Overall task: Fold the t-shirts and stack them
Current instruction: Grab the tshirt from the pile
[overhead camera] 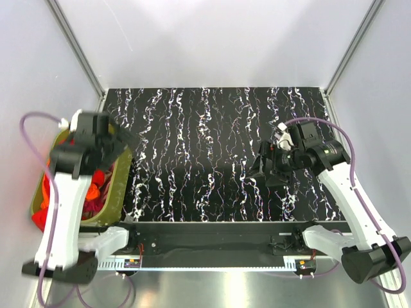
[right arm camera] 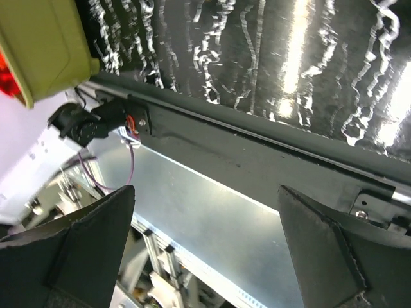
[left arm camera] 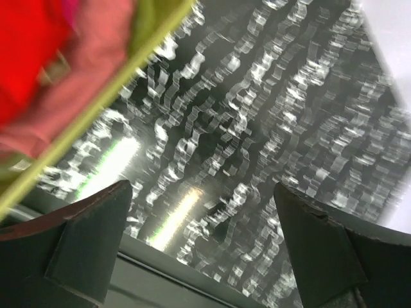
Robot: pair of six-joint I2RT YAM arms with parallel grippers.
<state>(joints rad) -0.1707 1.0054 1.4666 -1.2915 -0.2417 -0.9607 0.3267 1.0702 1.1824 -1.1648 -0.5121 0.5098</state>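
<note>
Arm bases (overhead camera: 64, 269) sit nearest, bolted at the table's (overhead camera: 205, 128) near edge; left gripper (overhead camera: 106, 138) hangs over the olive tub (overhead camera: 123, 186), fingers spread wide, nothing between them; right gripper (overhead camera: 264, 168) low over the marbled top, right of centre, likewise spread and empty; t-shirts (overhead camera: 101, 183) all heaped in the tub, red and orange uppermost; none on the table yet; left wrist view puts the red shirt (left arm camera: 26, 51) and a salmon one (left arm camera: 90, 70) up-left of the fingers, inside the rim, not touching; judgement: first pick; drop straight inside the rim, pinch one layer near a shoulder, lift clear of the tub wall before swinging tableward; snagging a second shirt seems the risk
</note>
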